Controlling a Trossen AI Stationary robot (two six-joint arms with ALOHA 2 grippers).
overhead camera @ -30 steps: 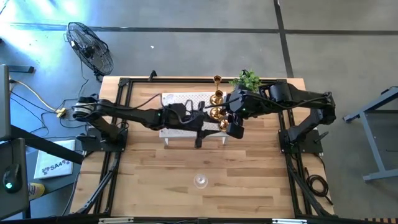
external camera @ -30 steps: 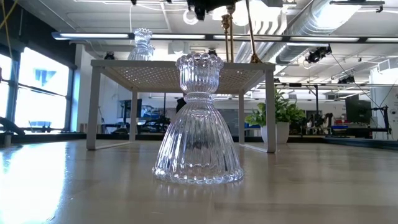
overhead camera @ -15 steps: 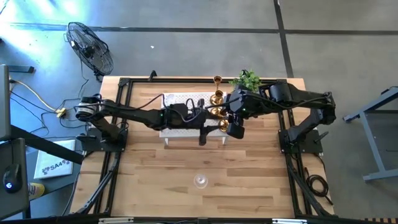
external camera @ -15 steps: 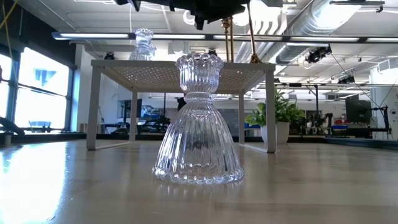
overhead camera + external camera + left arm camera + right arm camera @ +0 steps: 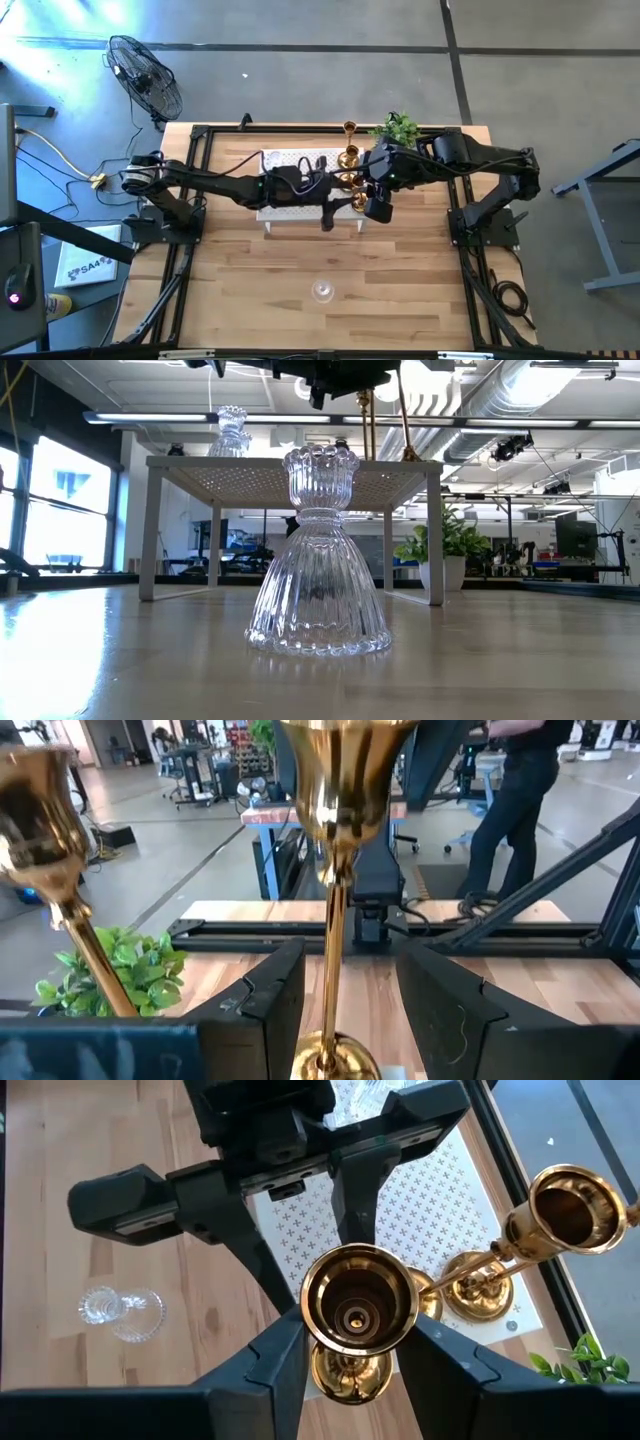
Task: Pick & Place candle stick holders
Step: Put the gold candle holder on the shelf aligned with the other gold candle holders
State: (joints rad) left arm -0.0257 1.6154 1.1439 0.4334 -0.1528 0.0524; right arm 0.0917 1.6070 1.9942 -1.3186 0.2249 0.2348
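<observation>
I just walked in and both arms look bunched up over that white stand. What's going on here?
Both arms meet over the white perforated platform. The left gripper and the right gripper each straddle the stem of a gold candle stick holder standing on it, fingers apart, not clamped. Two more gold holders stand nearby. One clear glass holder sits alone on the table in front, another on the platform. A small plant stands at the back.

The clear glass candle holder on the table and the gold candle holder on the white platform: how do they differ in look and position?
The glass candle holder is clear, ribbed and squat with a wide skirt-shaped base; the gold candle holder is shiny metal with a thin tall stem. The glass one stands alone on the bare wooden table; the gold one stands on the white platform, between the fingers of the left gripper. Both stand upright, cup upward.
</observation>
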